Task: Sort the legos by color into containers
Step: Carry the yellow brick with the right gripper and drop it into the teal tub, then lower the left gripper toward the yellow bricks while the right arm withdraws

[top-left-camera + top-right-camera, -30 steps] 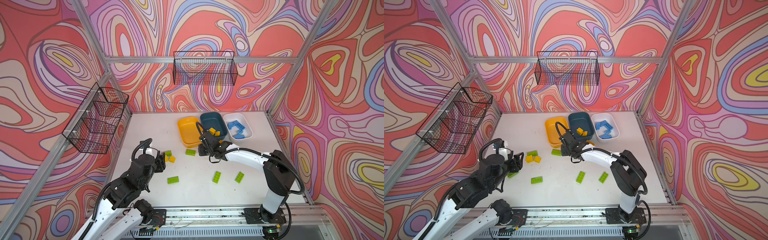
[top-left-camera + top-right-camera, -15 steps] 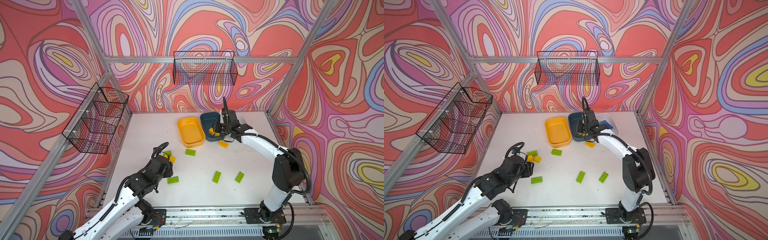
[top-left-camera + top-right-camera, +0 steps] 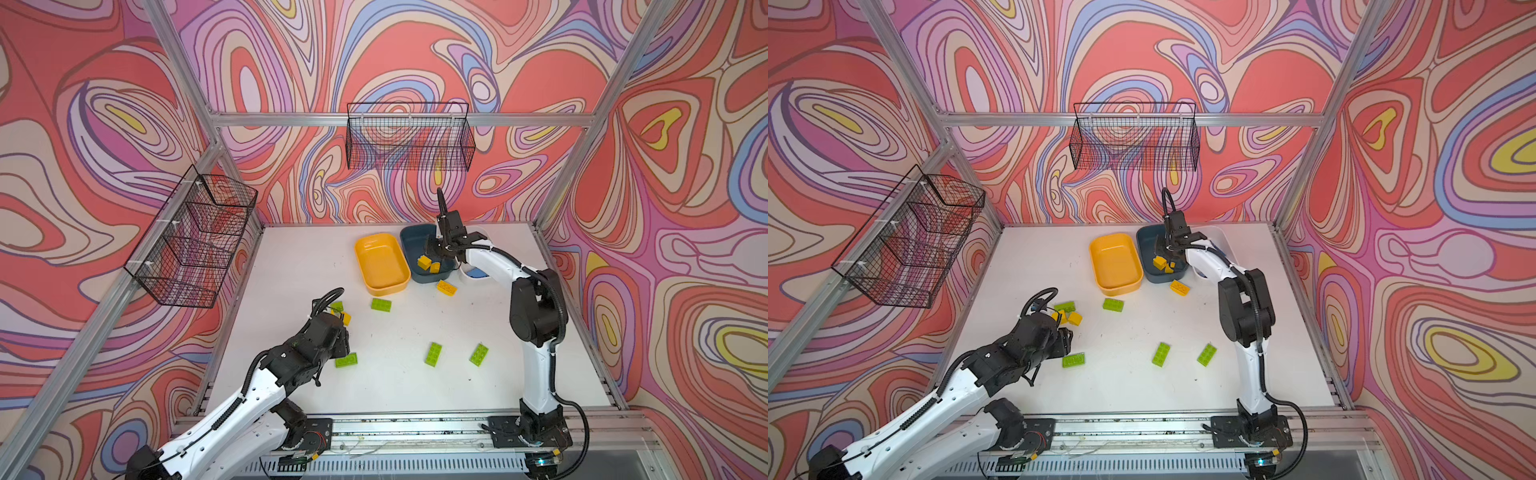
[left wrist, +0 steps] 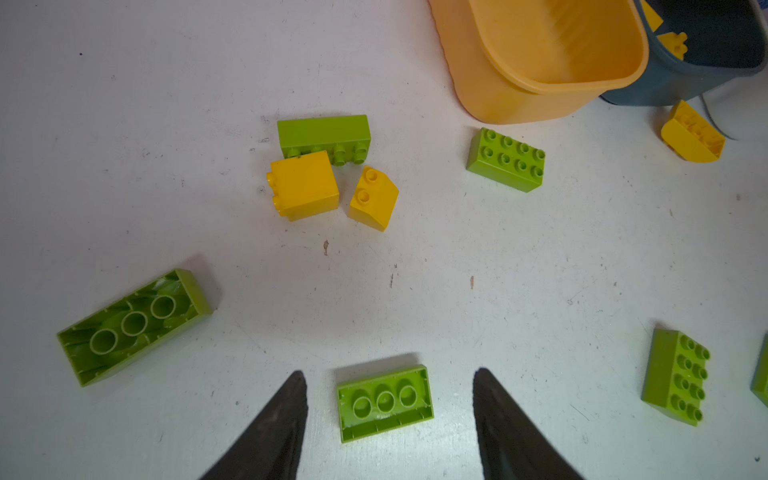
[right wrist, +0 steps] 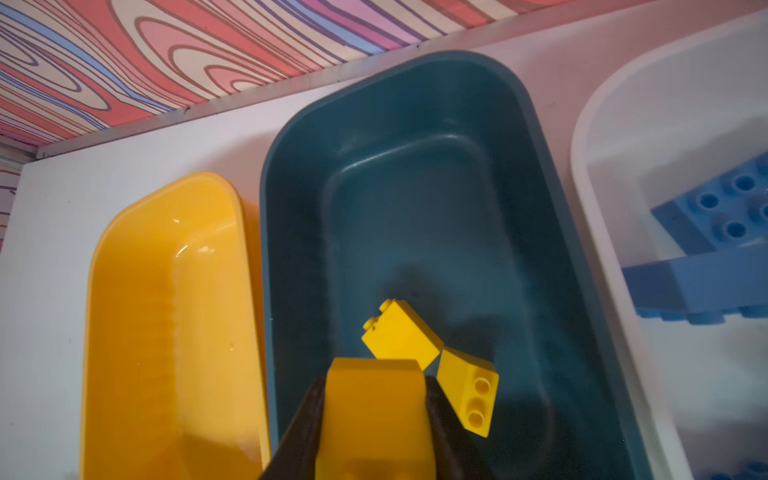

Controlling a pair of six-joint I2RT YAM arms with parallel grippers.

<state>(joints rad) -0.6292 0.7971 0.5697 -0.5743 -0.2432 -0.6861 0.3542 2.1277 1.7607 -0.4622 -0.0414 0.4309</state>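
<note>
My right gripper (image 5: 374,384) is shut on a yellow lego (image 5: 374,419) and hangs over the dark blue container (image 5: 415,187), in which two yellow legos (image 5: 401,332) lie. In both top views it (image 3: 432,249) sits above that container's right half. My left gripper (image 4: 389,372) is open and low over the table, its fingers either side of an upturned green lego (image 4: 384,403) without touching it. Beside the blue one stand the yellow container (image 3: 361,253) and a white container (image 5: 602,145) holding blue legos (image 5: 727,216).
Loose on the table lie several green legos (image 3: 381,304) (image 3: 432,354) (image 3: 478,354) (image 4: 133,326), two yellow ones (image 4: 303,185) beside a green brick (image 4: 324,133), and a yellow one (image 3: 446,287) before the blue container. Wire baskets (image 3: 409,137) hang on the walls.
The right gripper has lifted from the table in front of the containers to above the dark blue container, with the yellow lego. The left arm has moved right and back towards the green lego.
</note>
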